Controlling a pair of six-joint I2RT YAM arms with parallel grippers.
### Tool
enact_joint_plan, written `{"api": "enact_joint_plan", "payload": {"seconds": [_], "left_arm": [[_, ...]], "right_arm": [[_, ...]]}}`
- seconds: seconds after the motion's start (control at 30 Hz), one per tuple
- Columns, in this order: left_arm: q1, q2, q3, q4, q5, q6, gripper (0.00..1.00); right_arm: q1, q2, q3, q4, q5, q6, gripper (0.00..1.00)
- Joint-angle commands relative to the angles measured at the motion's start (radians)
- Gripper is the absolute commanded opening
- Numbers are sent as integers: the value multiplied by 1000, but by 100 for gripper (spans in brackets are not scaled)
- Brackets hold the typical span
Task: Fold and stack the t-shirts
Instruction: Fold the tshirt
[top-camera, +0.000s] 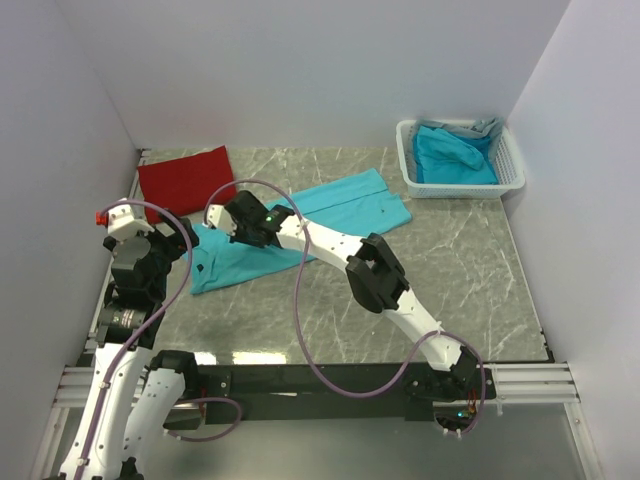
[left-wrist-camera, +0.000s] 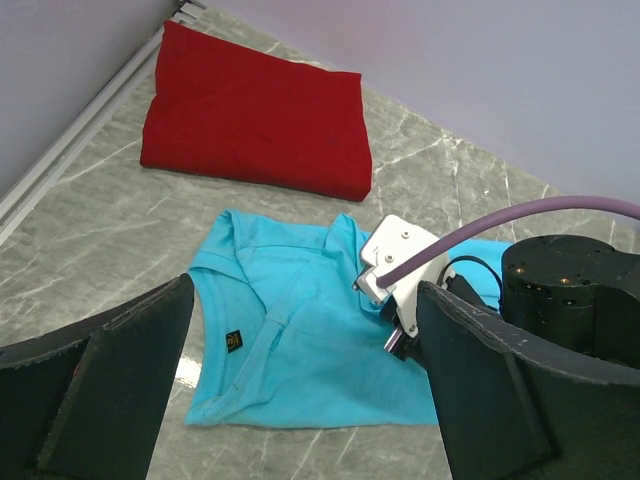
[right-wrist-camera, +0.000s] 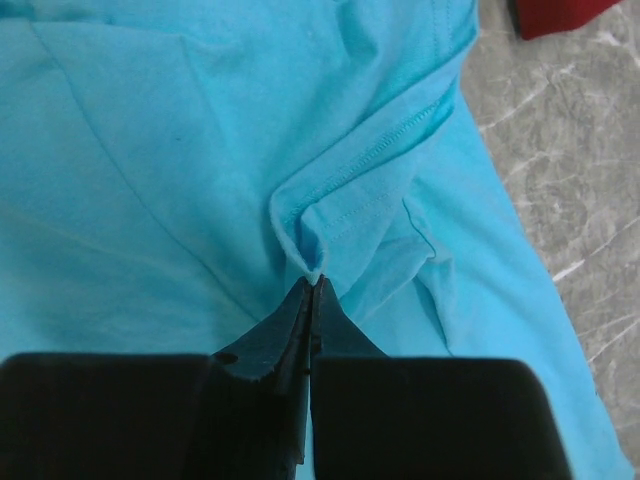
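A turquoise t-shirt (top-camera: 345, 203) lies spread across the middle of the table, its collar end near the left arm. In the left wrist view this shirt (left-wrist-camera: 290, 330) shows a small dark mark (left-wrist-camera: 234, 341) by the collar. My right gripper (top-camera: 240, 226) is down on the shirt's left part. In its own view the right gripper (right-wrist-camera: 313, 285) is shut on a pinched fold of the turquoise cloth (right-wrist-camera: 330, 215). My left gripper (left-wrist-camera: 305, 295) hovers open just left of the shirt, holding nothing. A folded red t-shirt (top-camera: 185, 180) lies at the back left.
A white slatted basket (top-camera: 410, 165) stands at the back right with more turquoise cloth (top-camera: 452, 158) inside. White walls close in the table on three sides. The right arm (top-camera: 380, 275) and its purple cable (top-camera: 300, 310) stretch across the table's middle.
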Motion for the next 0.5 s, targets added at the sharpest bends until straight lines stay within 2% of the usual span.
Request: {"api": "enact_joint_plan", "payload": {"seconds": [0.0, 0.3, 0.33, 0.4, 0.43, 0.47], "left_arm": [[-3, 1, -2, 38, 3, 18, 99], [-1, -1, -2, 37, 7, 20, 98], [-1, 1, 1, 37, 7, 20, 98], [-1, 2, -1, 37, 7, 20, 98], [-1, 2, -1, 35, 5, 20, 98], [-1, 2, -1, 35, 7, 20, 98]], "right_arm": [[-24, -71, -17, 69, 50, 26, 0], [-104, -131, -108, 180, 179, 89, 0], [-109, -131, -111, 188, 196, 96, 2], [-119, -126, -114, 212, 245, 124, 16], [-121, -131, -117, 220, 254, 142, 28], [-125, -137, -123, 227, 250, 142, 52]]}}
